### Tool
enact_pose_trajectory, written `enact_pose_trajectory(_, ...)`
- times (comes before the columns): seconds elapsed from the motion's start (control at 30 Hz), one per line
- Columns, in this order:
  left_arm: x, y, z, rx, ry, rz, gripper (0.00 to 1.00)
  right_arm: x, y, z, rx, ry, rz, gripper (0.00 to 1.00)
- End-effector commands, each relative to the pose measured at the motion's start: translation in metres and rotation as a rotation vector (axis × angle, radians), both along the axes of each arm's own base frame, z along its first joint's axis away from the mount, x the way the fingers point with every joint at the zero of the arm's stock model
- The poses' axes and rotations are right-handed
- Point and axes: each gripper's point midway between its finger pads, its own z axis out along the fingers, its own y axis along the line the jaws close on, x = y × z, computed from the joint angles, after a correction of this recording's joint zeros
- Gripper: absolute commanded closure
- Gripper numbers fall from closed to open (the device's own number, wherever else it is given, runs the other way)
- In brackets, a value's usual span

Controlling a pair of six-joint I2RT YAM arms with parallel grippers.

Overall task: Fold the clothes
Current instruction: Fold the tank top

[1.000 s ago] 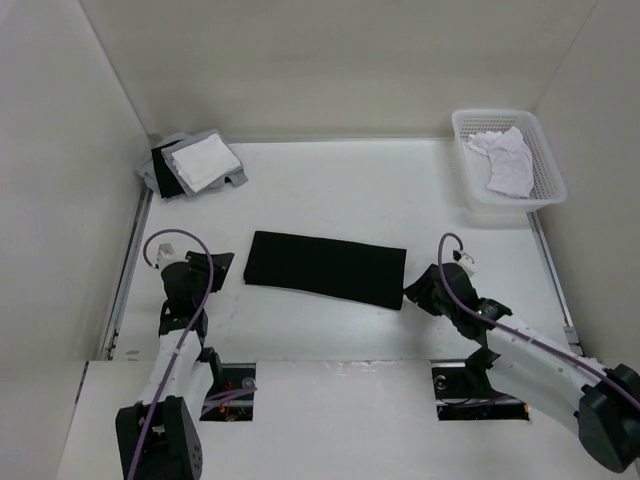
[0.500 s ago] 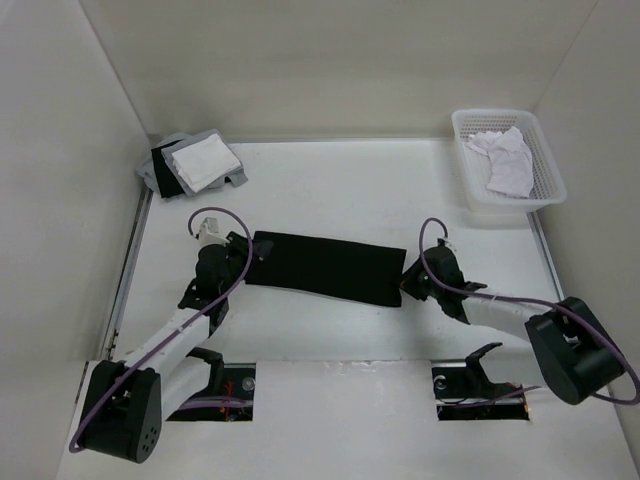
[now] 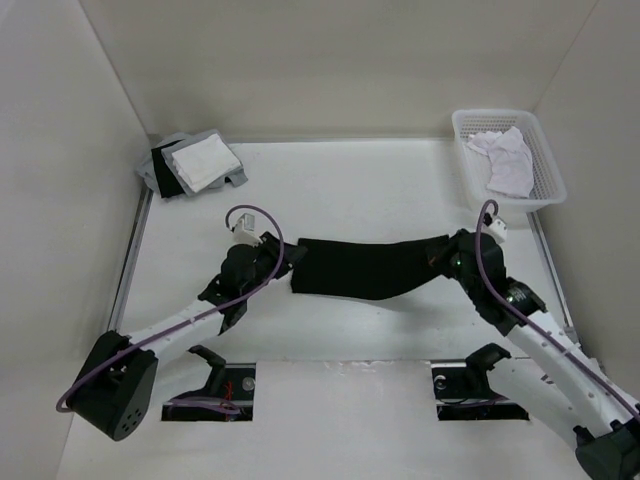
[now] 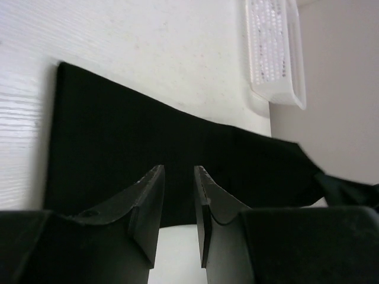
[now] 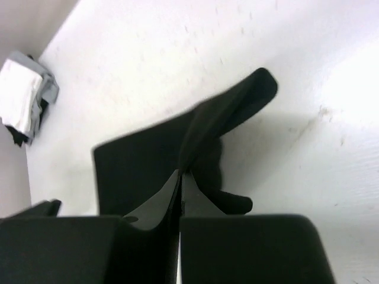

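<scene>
Nearest us, both arms reach out from the near edge of the counter toward the black top, which lies as a long folded band across the middle, between them. Our left gripper sits at the band's left end with its jaws partly apart and nothing between them. It is over the fabric, and we judge it is there to anchor that end while the other travels, though we cannot tell whether it touches the cloth. Our right gripper is clenched on the right end of the top, with a thin ridge of fabric pinched between its closed jaws. That end is raised off the counter, so the cloth sags toward the middle. We read this as the start of carrying the right end over to the left to halve the band. Further back, well apart from the work, a stack of cloths rests in the far left corner, and a white basket holding a white garment stands at the far right, both out of the fold's path
</scene>
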Motion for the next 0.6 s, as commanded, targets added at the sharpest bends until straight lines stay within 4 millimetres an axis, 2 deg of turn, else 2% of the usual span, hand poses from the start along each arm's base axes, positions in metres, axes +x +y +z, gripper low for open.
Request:
enact_pose_trajectory(0.0,0.007,-0.018,0.043,-0.063,-0.117,-0.020,0.75,-0.003,-0.009,0.028,-0.180,0.017,0.004,1.00)
enact_pose_trajectory(0.1,0.001,-0.023,0.045,-0.073,-0.120,-0.039,0.75,0.004,0.015,0.043,-0.260,0.029,0.066,1.00)
enact_pose_trajectory(0.2,-0.003,-0.016,0.048,-0.088,-0.129,-0.031,0.75,0.008,0.058,0.053,-0.313,0.032,0.154,1.00)
enact_pose_trajectory(0.27,-0.005,-0.007,0.050,-0.098,-0.140,-0.010,0.75,0.008,0.087,0.052,-0.355,0.050,0.213,1.00)
enact_pose_trajectory(0.37,-0.008,0.009,0.053,-0.109,-0.151,0.017,0.75,0.010,0.131,0.041,-0.419,0.089,0.294,1.00)
enact_pose_trajectory(0.57,-0.009,0.044,0.055,-0.115,-0.153,0.078,0.74,0.017,0.213,-0.003,-0.504,0.175,0.425,0.95)
